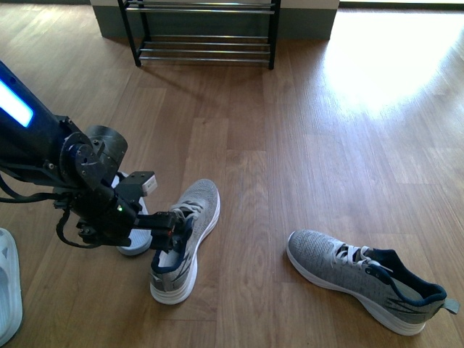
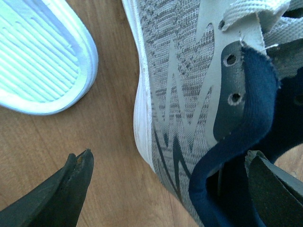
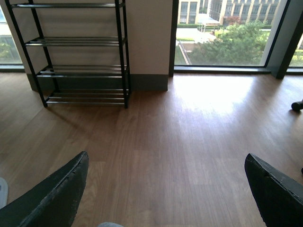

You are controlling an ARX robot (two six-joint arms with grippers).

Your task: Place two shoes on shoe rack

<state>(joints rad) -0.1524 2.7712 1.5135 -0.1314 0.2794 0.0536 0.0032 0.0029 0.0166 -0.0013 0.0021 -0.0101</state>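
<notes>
Closest to you is the left gripper (image 1: 171,229), low over the wooden floor (image 1: 304,145) at the end of the dark arm. Its jaws stand wide apart and hold nothing. In the left wrist view they straddle one side wall of the grey sneaker (image 2: 180,94). One finger (image 2: 66,194) hangs over bare floor outside the white sole, and the other sits over the dark blue lined opening. You cannot tell from these views whether either finger touches the shoe. That sneaker (image 1: 199,206) lies directly at the gripper, toe pointing away from it towards the shoe rack (image 1: 203,32). Just beside the outer finger, on the side away from the sneaker, lies a pale blue slide (image 2: 42,56), partly hidden under the wrist in the front view. A second slide (image 1: 7,290) shows at the frame edge, further out on that same side. The second grey sneaker (image 1: 362,279) lies well apart from the gripper on its other side, on the floor. The rack stands far ahead of the gripper against the wall, and its tiers carry no shoes. The right gripper (image 3: 165,157) is raised, its jaws spread wide with nothing between them, and it faces the rack (image 3: 80,71) across open floor.
</notes>
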